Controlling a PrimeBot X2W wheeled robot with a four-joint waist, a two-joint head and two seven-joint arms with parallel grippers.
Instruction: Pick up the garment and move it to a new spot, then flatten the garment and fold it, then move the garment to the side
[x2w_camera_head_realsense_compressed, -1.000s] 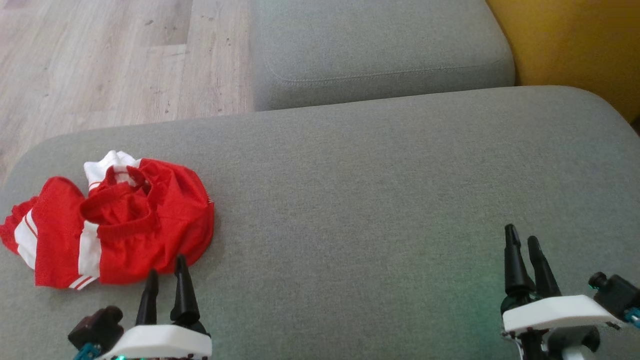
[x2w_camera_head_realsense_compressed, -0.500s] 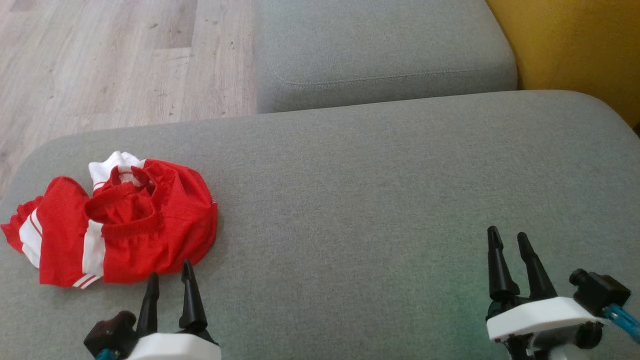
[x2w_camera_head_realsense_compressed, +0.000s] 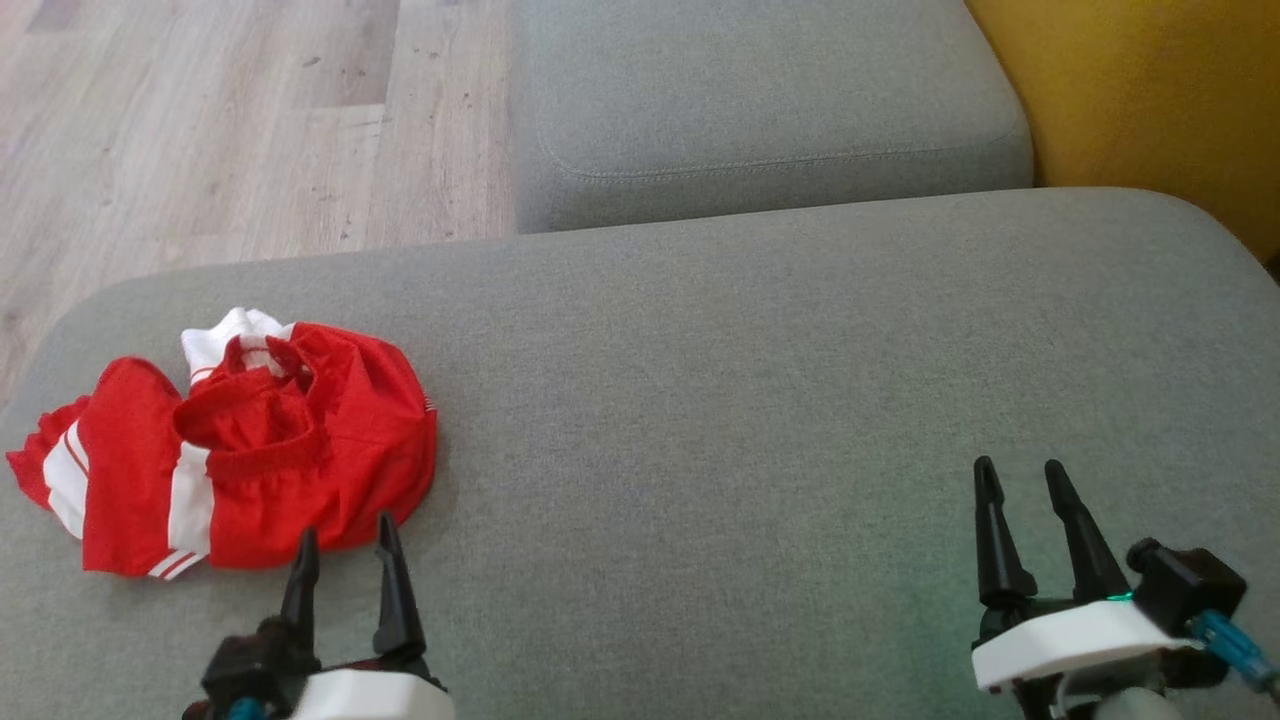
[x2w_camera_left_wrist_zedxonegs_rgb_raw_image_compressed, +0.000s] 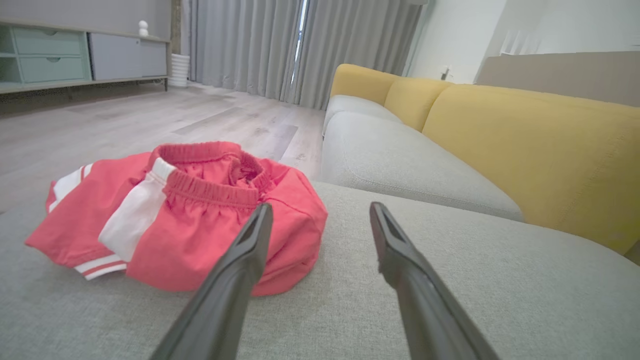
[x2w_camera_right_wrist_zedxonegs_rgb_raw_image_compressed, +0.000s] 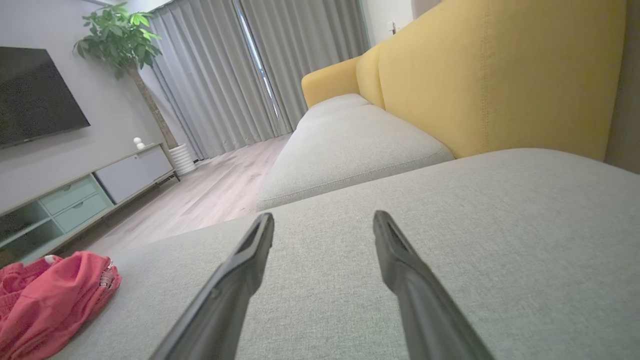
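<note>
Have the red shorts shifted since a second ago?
No. The red shorts keep their place against the far edge of the grey cushion; the head view slid, so the camera moved.

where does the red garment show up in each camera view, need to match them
Head view: red garment at the left, crumpled on the near grey cushion, just beyond the left gripper.
Left wrist view: garment left of centre, close ahead.
Right wrist view: garment in the bottom left corner, cut off by the edge.
Shared landmark: the far grey seat cushion.
</note>
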